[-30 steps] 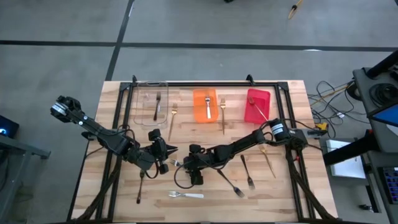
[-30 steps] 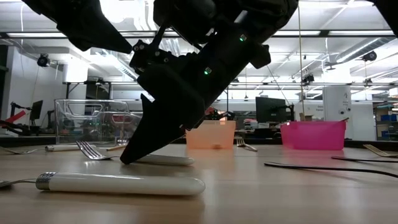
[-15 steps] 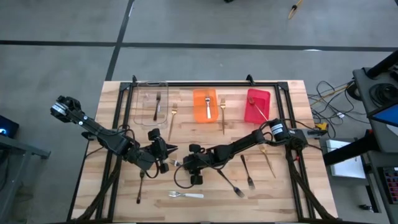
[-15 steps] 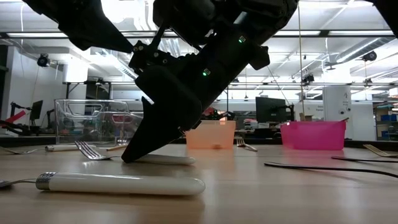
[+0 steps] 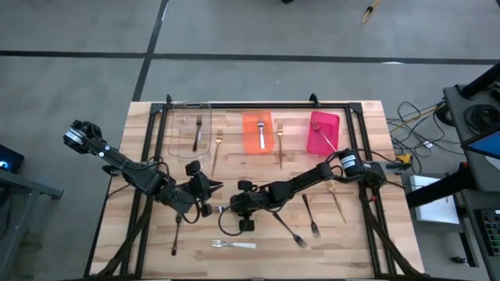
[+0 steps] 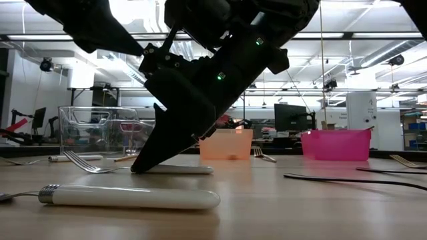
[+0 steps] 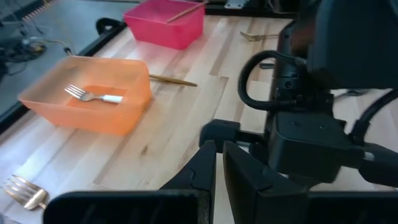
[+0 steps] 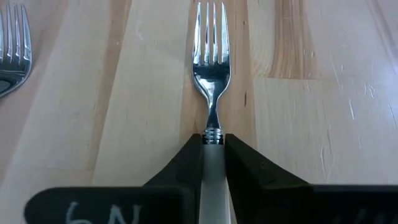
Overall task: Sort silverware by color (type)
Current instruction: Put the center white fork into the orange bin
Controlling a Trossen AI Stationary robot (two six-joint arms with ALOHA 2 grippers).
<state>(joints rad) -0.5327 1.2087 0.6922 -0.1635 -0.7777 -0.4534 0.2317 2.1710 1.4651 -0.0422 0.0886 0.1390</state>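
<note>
The right gripper [image 8: 212, 163] pinches a white-handled fork [image 8: 211, 68] by the handle, just behind the collar, low on the table's [image 5: 359, 242] middle front. The fork looks light, stiff and slick, so that grip may let it pivot. The left gripper [image 7: 219, 171] waits just beside, fingers nearly together. The orange bin [image 5: 257, 131] already holds a matching fork.

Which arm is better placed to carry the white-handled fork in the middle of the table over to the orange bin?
The right. Its gripper is already shut on that white-handled fork, while the left gripper sits beside it, empty.
</note>
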